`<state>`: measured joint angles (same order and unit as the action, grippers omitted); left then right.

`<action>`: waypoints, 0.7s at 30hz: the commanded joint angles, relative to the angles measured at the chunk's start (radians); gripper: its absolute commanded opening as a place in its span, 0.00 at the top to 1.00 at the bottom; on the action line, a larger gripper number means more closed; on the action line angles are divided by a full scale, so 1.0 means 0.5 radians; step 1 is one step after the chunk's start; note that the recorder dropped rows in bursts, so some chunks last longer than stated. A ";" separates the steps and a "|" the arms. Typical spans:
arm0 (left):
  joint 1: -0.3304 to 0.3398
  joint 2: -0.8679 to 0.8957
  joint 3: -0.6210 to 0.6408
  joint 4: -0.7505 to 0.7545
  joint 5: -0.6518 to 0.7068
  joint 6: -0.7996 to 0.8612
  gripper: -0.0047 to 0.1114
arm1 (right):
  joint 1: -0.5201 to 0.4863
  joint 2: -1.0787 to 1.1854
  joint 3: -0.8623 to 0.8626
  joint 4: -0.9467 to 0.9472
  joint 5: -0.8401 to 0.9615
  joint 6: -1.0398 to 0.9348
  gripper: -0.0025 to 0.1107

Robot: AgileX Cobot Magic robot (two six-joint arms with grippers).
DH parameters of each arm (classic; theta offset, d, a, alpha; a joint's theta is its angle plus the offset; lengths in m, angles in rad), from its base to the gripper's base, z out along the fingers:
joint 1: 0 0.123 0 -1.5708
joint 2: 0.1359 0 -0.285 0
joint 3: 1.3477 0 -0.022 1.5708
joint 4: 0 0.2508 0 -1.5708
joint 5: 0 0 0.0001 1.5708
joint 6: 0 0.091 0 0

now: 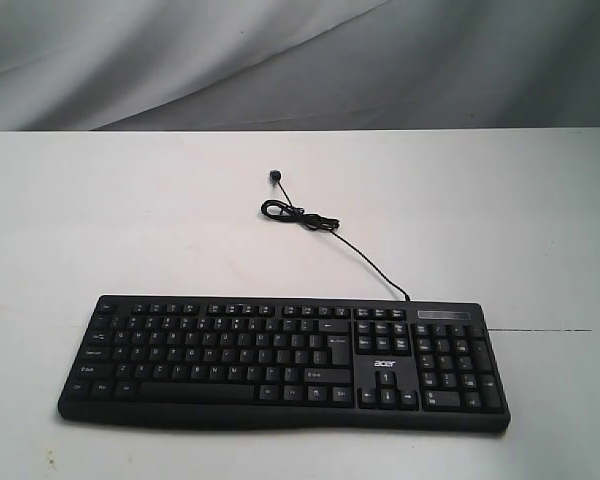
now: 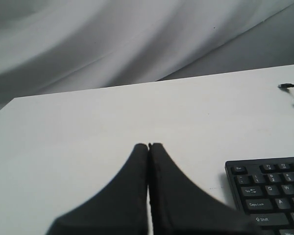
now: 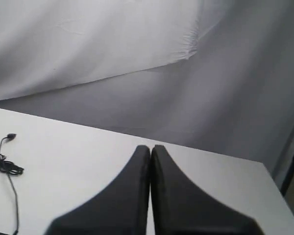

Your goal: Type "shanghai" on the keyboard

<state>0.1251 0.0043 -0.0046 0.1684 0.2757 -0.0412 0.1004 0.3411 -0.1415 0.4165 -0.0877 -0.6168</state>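
The black full-size keyboard with white legends and an acer logo lies flat near the table's front edge. Its left end with Esc, Tab, Caps Lock and Shift keys shows in the left wrist view as keyboard. My left gripper is shut with nothing between its fingers, over bare table beside the keyboard's left end. My right gripper is also shut and empty, over bare table off the cable's side. Neither arm shows in the exterior view.
The thin black cable runs from the keyboard's back edge and coils at mid-table, ending in a plug; the cable also shows in the right wrist view. A white table carries everything, with a grey draped backdrop behind.
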 commanded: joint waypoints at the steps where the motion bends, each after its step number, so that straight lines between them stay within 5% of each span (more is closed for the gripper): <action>1: -0.015 -0.009 0.009 -0.004 -0.020 -0.009 0.96 | -0.225 -0.138 0.010 -0.538 0.175 0.510 0.98; 21: -0.015 -0.009 0.009 -0.004 -0.020 -0.009 0.96 | -0.297 -0.682 0.283 -0.758 0.596 0.772 0.98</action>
<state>0.1251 0.0043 -0.0046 0.1684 0.2757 -0.0412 -0.0398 0.0067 -0.0038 0.0530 0.1504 -0.2351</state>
